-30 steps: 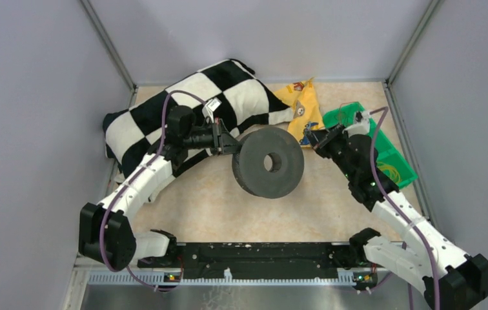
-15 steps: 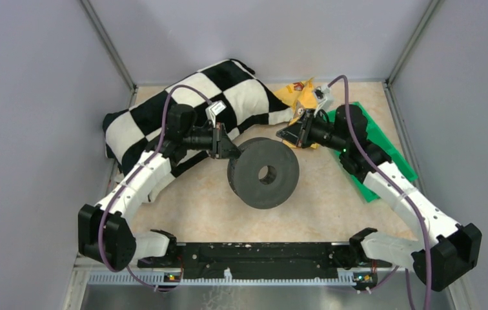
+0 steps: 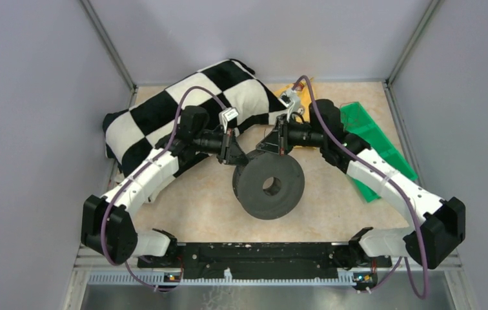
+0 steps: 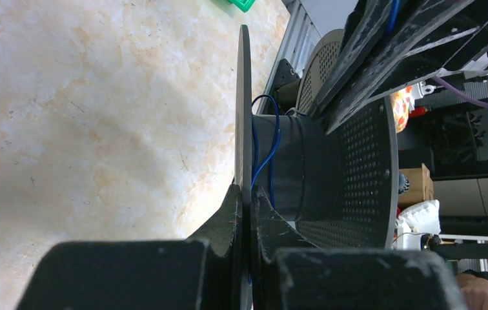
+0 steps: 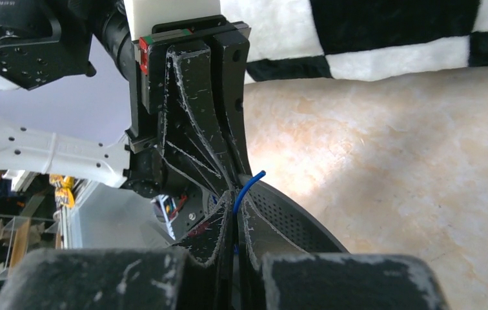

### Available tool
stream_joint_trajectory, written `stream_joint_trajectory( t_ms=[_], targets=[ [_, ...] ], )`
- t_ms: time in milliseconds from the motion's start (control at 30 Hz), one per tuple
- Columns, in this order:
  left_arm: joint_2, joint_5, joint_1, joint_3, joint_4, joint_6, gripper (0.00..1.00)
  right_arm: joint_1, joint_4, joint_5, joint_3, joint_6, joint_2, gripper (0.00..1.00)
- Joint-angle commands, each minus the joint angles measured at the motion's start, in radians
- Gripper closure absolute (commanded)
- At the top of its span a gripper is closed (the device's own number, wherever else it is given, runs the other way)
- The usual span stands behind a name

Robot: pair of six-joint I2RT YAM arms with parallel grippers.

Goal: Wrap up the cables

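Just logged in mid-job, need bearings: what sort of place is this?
Probably a lab test cell: plain grey walls box in a marbled tabletop strewn with props, a checkered cloth and green tray.

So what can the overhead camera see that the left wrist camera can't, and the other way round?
Only the overhead view shows the black-and-white checkered cloth and both white robot arms whole, reaching in from either side. Only the left wrist view shows the thin blue cable looped round the core of the dark grey round spool, the tiny holes in its far disc, and the left gripper shut on its thin near disc. Both show the spool, the right gripper at it, and the beige marbled table.
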Motion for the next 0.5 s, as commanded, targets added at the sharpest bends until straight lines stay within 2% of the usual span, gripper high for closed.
stream_joint_trajectory(
  t_ms=[0,267,467],
  targets=[
    [-0.013,0.056,-0.017,0.060,0.064,0.023,1.00,0.015,0.026,-0.118,0.057,-0.042,0.028,1.00],
    [-0.048,0.133,-0.024,0.046,0.087,0.168,1.00,0.017,0.009,-0.430,0.037,-0.175,0.058,1.00],
    [-0.055,0.113,-0.034,0.070,0.029,0.246,1.00,0.041,-0.052,-0.445,0.041,-0.250,0.044,1.00]
  ],
)
